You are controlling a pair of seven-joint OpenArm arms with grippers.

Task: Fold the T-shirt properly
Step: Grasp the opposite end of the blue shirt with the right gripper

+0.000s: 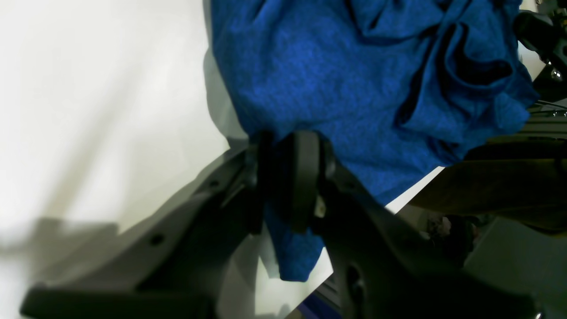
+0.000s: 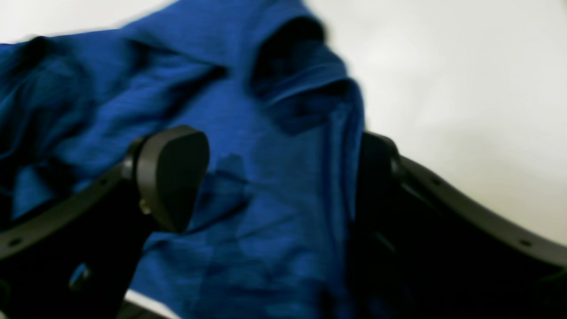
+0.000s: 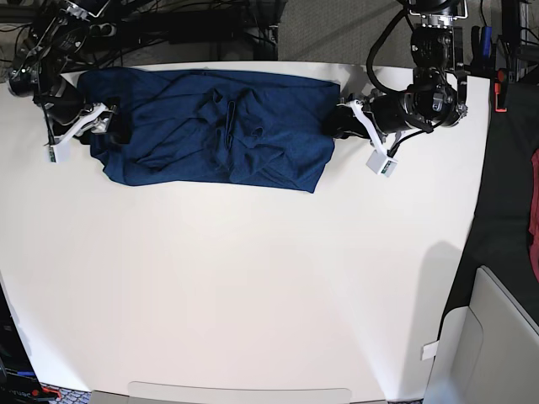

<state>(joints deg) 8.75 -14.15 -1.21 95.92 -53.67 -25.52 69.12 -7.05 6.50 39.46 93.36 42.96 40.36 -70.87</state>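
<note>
The blue T-shirt (image 3: 219, 126) lies crumpled and spread sideways along the far edge of the white table (image 3: 253, 278). At its right-hand end my left gripper (image 3: 335, 123) is shut on it. The left wrist view shows those fingers (image 1: 305, 177) pinching a fold of the T-shirt (image 1: 336, 79), with a flap hanging below them. My right gripper (image 3: 108, 126) is at the other end. In the right wrist view it (image 2: 279, 181) stands wide open, and the wrinkled T-shirt (image 2: 133, 79) runs between its two pads (image 2: 172, 177) without being clamped.
Cables and dark equipment crowd the strip behind the table's far edge. A red cloth (image 3: 534, 215) hangs at the right border over a black area. A grey bin (image 3: 493, 337) stands off the table's near right corner.
</note>
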